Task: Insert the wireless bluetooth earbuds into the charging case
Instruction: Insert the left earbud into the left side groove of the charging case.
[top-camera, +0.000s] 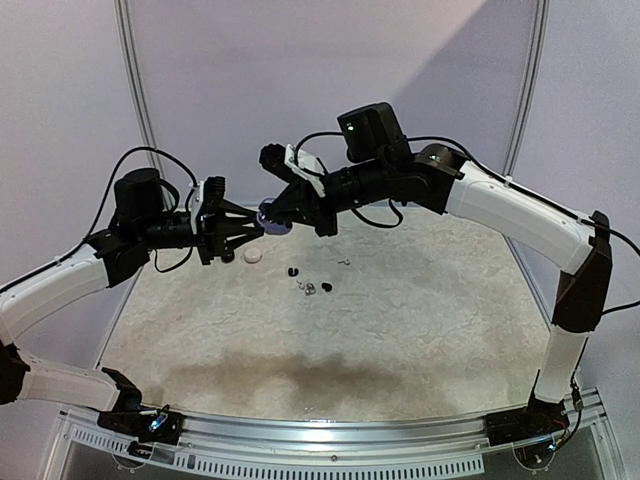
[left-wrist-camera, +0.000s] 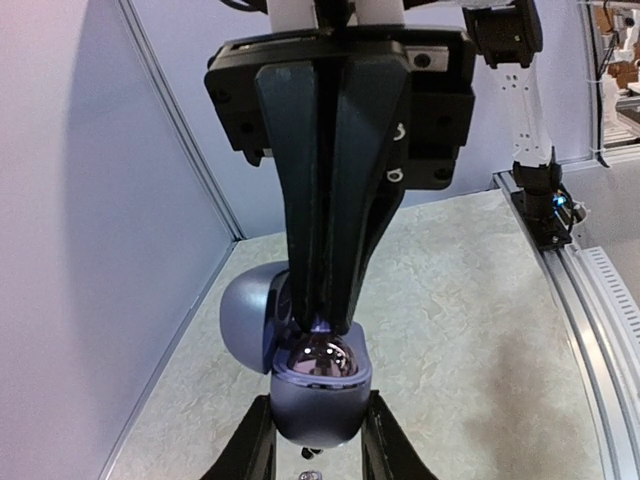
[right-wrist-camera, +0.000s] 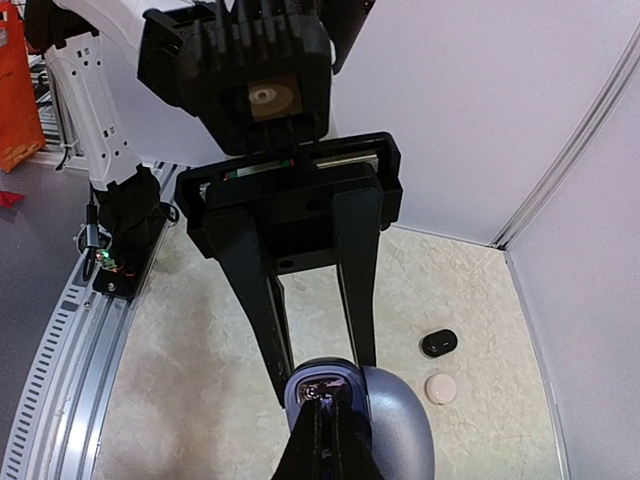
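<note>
Both arms are reaching toward the upper middle of the top view, wrists facing each other. The left gripper (top-camera: 252, 228) is clamping narrowly, fingers (right-wrist-camera: 355, 290) pointing right. The right gripper (top-camera: 272, 215) is pressing its jaws together, fingers (left-wrist-camera: 325, 290) pointing left.

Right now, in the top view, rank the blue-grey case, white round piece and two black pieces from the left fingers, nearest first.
1. Blue-grey case: between the left fingers.
2. White round piece: just below them.
3. Left black piece: further right.
4. Right black piece: farthest right.
</note>
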